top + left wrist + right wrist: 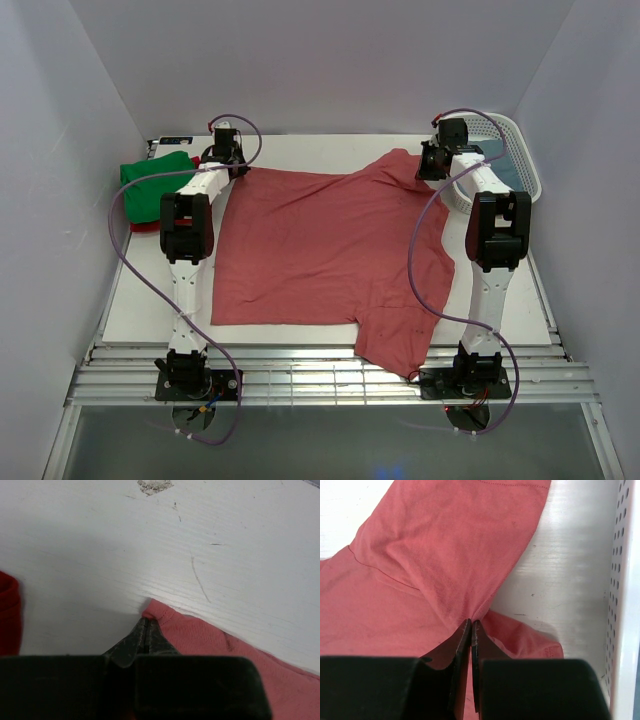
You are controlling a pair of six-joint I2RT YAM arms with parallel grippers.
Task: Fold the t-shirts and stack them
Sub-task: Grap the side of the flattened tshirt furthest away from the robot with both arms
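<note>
A pinkish-red t-shirt [320,245] lies spread across the white table, one sleeve hanging over the near edge. My left gripper [232,168] is at the shirt's far left corner, shut on the hem corner [156,611]. My right gripper [432,165] is at the far right, shut on a pinch of the cloth near the shoulder and sleeve [475,615]. A green t-shirt [150,185] lies folded on a dark red t-shirt [145,226] at the far left. Grey-blue cloth [500,165] shows inside the basket.
A white lattice basket [515,150] stands at the far right corner, its wall [626,580] close beside my right gripper. Grey walls close in the table on three sides. A metal rail runs along the near edge [320,385].
</note>
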